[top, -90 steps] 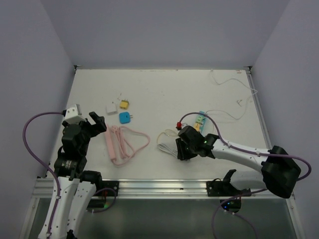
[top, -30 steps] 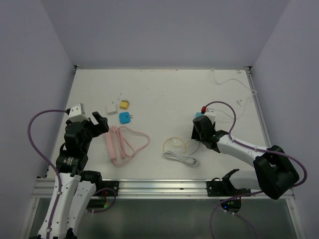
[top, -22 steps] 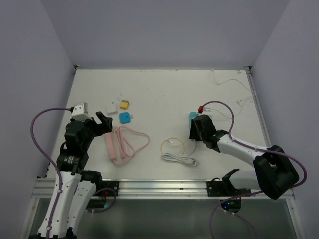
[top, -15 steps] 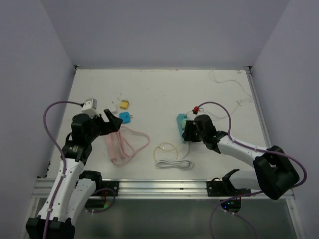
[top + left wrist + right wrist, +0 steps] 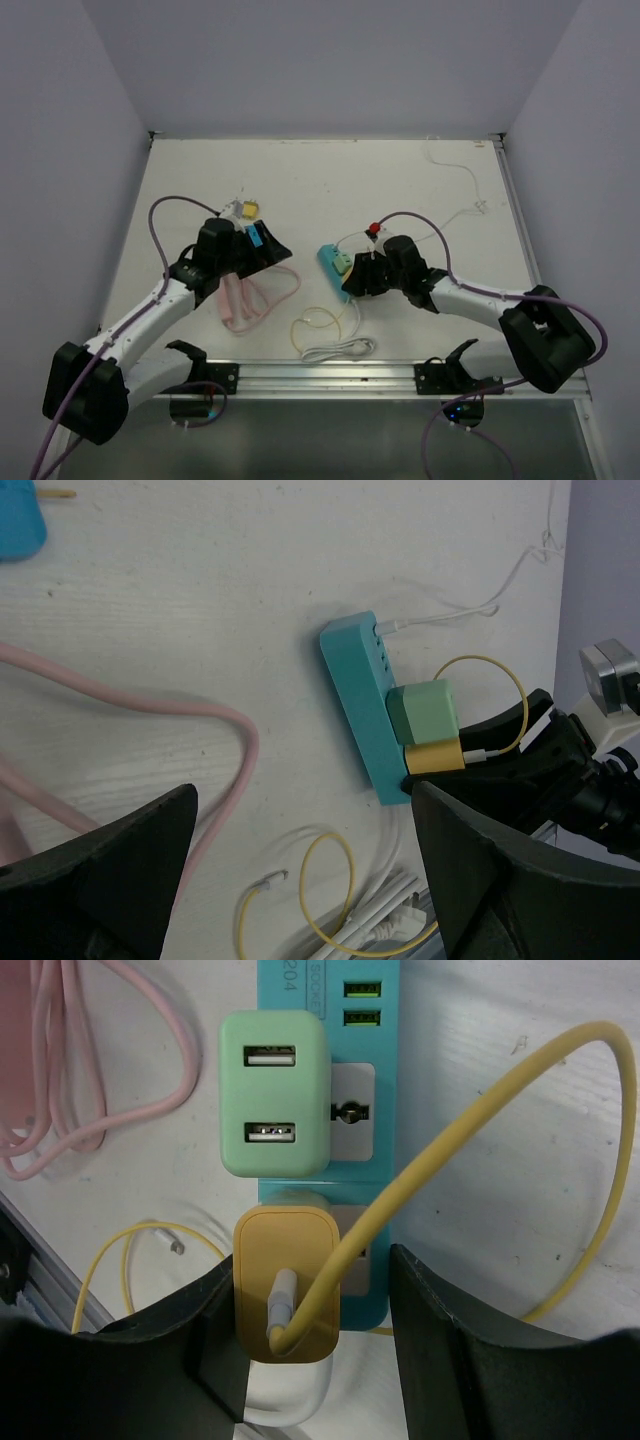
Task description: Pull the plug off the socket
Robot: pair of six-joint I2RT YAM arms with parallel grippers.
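Note:
A teal power strip (image 5: 330, 1110) lies on the white table, also seen from above (image 5: 328, 258). A green USB adapter (image 5: 275, 1095) and a yellow plug (image 5: 290, 1285) with a yellow cable (image 5: 480, 1130) sit in it. My right gripper (image 5: 312, 1330) is closed across the strip's near end, with the yellow plug between its fingers. Its left finger (image 5: 210, 1340) touches the plug's side. My left gripper (image 5: 300, 880) is wide open and empty above the table, left of the strip (image 5: 362, 715). It shows in the top view (image 5: 268, 250).
A pink cable and strip (image 5: 240, 295) lie under the left arm. A yellow cable loop (image 5: 315, 325) and a white cable bundle (image 5: 335, 350) lie near the front edge. Small blue (image 5: 18, 530) and yellow (image 5: 246, 208) plugs lie at back left. A thin white wire (image 5: 455, 165) lies at back right.
My right gripper has dragged the teal strip leftward, the cables trailing with it. My left arm has swung right across the pink cable toward the strip, jaws open.

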